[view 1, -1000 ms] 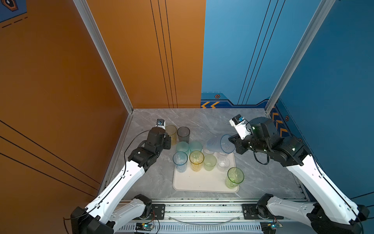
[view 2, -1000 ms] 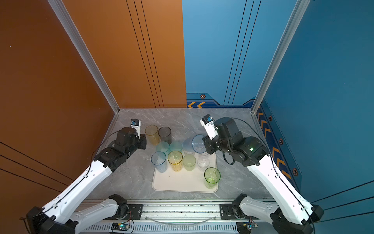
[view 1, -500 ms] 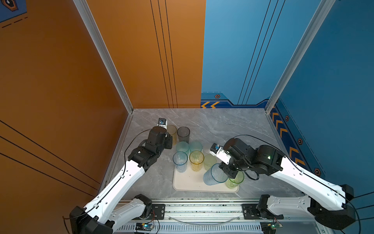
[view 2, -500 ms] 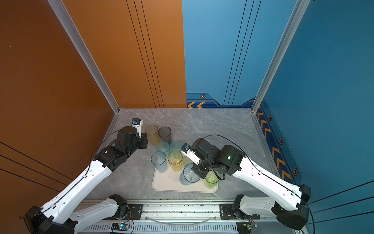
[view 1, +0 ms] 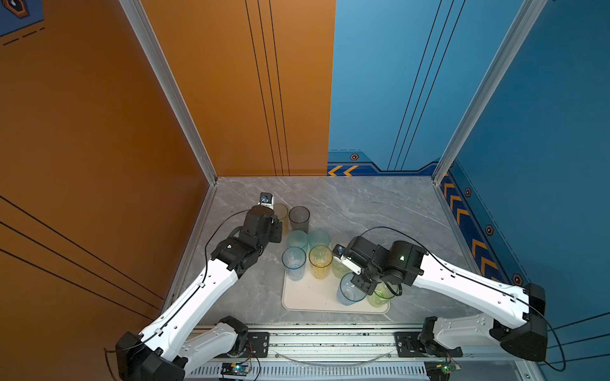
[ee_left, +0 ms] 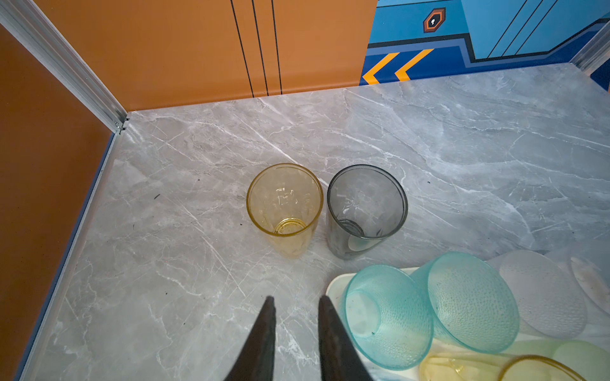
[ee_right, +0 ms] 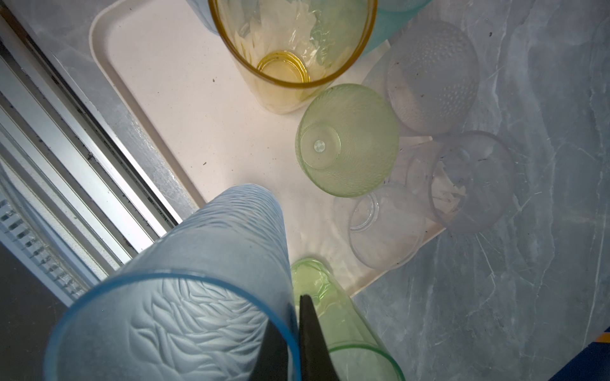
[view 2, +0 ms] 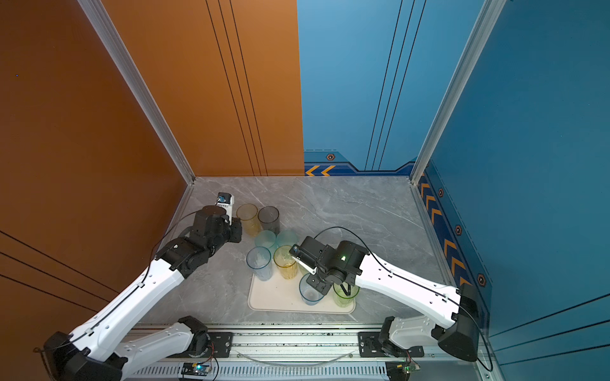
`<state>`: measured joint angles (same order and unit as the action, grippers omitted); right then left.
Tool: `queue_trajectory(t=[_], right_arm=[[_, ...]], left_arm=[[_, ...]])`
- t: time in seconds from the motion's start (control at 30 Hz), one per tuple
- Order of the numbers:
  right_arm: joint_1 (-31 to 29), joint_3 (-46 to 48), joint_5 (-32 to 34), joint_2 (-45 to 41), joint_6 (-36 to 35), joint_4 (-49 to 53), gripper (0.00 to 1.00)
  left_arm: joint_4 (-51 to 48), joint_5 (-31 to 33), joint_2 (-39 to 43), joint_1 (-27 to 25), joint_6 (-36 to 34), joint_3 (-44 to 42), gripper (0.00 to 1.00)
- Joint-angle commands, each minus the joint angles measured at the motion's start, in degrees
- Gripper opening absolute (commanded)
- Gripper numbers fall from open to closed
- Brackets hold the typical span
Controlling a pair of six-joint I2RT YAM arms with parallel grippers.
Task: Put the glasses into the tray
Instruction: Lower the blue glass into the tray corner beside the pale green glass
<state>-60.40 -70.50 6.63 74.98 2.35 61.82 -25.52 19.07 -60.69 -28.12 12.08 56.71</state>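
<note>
The right fingers (ee_right: 308, 330) are pinching the rim wall of the blue tumbler (ee_right: 198, 297), one finger inside the mouth and one outside. The blue tumbler is mouth up over the front part of the tray (view 1: 313, 298), just beside the tall green tumbler (view 1: 379, 297) at the tray's front right corner. Whether its base rests on the tray cannot be told.

The left fingers (ee_left: 267, 330) are slightly spread, with a narrow gap and nothing between them. They are above the desk (ee_left: 165, 264), beside the tray's far left corner. Beyond them the yellow tumbler (ee_left: 284, 204) and the smoke-grey tumbler (ee_left: 366, 204) stand upright on the desk, side by side, outside the tray.

Two teal tumblers (ee_left: 386, 316) stand in the tray's far left corner. A pale green tumbler (ee_right: 350, 142) stands near the tray's middle.
</note>
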Motion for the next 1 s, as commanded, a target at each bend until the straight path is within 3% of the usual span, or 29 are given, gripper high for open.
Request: queue_trajectory(t=[0.0, 0.97], right_arm=[[0.8, 0.9, 1.7, 1.4, -0.1, -1.8, 0.01], [7.6, 5.2, -3.7, 3.6, -3.6, -3.2, 0.0]], left_arm=[[-1.1, 0.9, -0.4, -0.8, 0.0, 1.9, 0.24], [-1.1, 1.8, -4.8, -2.0, -0.3, 5.3, 0.25]])
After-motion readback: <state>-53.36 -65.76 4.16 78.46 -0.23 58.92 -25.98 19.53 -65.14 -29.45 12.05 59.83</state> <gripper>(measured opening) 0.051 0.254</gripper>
